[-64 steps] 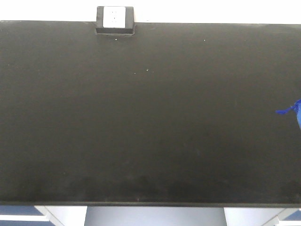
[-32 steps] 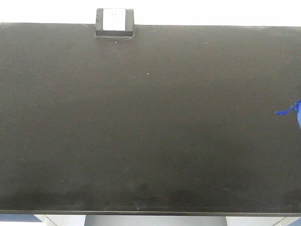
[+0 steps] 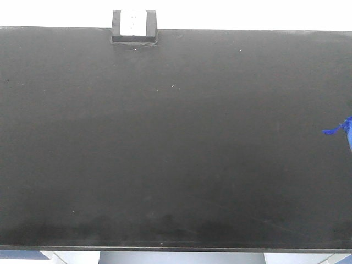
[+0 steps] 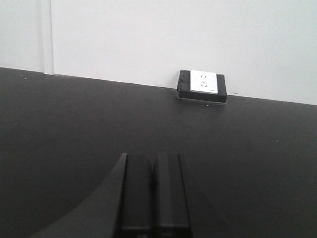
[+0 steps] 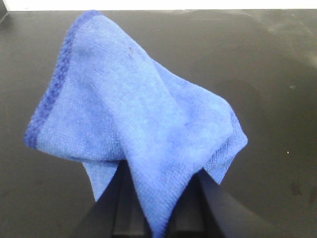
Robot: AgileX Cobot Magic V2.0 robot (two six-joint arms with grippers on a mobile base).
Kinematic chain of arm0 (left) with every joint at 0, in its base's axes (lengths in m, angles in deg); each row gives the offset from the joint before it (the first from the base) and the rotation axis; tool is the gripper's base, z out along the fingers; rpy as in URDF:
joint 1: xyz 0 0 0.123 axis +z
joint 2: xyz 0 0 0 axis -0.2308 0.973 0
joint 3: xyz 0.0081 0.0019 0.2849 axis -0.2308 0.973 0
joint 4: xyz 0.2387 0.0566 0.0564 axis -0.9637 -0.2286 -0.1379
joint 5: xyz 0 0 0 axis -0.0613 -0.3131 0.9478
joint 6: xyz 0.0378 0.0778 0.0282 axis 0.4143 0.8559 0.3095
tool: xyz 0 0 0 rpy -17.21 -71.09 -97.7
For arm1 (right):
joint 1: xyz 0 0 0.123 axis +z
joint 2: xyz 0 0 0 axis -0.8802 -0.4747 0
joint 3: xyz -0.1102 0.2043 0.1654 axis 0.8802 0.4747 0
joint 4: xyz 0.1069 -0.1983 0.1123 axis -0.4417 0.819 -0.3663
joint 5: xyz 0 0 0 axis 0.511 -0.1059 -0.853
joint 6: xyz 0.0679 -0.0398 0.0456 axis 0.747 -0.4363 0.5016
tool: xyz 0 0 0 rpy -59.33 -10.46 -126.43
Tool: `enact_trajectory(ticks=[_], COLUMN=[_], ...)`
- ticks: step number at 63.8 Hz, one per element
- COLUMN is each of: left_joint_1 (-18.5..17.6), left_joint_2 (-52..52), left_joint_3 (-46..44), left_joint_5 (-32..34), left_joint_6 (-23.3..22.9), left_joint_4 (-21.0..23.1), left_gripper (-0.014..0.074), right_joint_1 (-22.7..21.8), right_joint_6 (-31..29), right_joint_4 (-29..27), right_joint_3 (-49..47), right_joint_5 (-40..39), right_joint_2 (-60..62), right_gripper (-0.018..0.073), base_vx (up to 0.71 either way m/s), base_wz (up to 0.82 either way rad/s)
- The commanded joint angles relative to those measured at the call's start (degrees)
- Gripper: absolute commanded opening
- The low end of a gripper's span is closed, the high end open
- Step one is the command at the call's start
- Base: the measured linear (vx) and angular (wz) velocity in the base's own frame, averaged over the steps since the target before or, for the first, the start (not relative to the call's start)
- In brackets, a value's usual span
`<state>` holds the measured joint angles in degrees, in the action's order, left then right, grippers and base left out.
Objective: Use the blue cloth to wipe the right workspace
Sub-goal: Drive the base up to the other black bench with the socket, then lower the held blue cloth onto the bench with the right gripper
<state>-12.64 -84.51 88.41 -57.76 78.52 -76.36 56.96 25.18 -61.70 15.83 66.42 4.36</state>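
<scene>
The right workspace [image 3: 176, 148] is a wide matte black benchtop that fills the front view. A corner of the blue cloth [image 3: 336, 130] pokes in at its right edge, and neither arm shows in that view. In the right wrist view the blue cloth [image 5: 138, 119] hangs bunched and draped over my right gripper [image 5: 161, 186], which is shut on it just above the black surface. The cloth covers the tips of both fingers. My left gripper [image 4: 154, 161] hovers over the bench, shut, with its fingers pressed together and nothing between them.
A small black box with a white socket faceplate [image 3: 133, 25] sits at the back edge of the bench against the white wall, also seen as the box [image 4: 202, 85] ahead of the left gripper. The bench's front edge [image 3: 176, 248] runs along the bottom of the front view.
The front view shifted slightly a second ago: the bench and box slid down in the frame. Since half a second ago nothing has moved; the cloth corner stays at the right edge.
</scene>
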Motion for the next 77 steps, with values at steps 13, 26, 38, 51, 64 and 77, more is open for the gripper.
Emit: enact_trajectory(ticks=[13,26,38,51,64,77], left_joint_1=[-0.2,-0.2,-0.2,-0.2,-0.2,-0.2], left_joint_2=[-0.9,-0.9,-0.9,-0.9,-0.9,-0.9], left_joint_3=[1.8,1.8,1.8,1.8,1.8,1.8], left_joint_5=[4.6,4.6,4.6,4.6,4.6,4.6], left_joint_6=[-0.5,-0.5,-0.5,-0.5,-0.5,-0.5], left_joint_4=[0.4,0.4,0.4,0.4,0.4,0.4], left_gripper=[-0.0006,-0.0006,-0.0006,-0.0006,-0.0006,-0.0006], right_joint_1=[-0.3,-0.3,-0.3,-0.3,-0.3,-0.1], right_joint_6=[1.5,1.5,0.8,0.1,-2.2,-2.3], right_joint_4=[-3.7,-3.5,-1.7,-3.5,-3.7,-14.7], right_joint_3=[-1.7,-1.7,-1.7,-1.7,-1.6,-1.6], right_joint_5=[-7.1,-2.9,-3.9,-9.7,-17.5,-24.1], right_joint_2=[-1.0,-8.3,-19.9,-31.8,-43.3,-53.8], right_gripper=[-0.0003,-0.0003,-0.0003,-0.0003,-0.0003,-0.0003], base_vx=[0.0,0.0,0.0,0.0,0.0,0.0], base_wz=[0.0,0.0,0.0,0.0,0.0,0.0])
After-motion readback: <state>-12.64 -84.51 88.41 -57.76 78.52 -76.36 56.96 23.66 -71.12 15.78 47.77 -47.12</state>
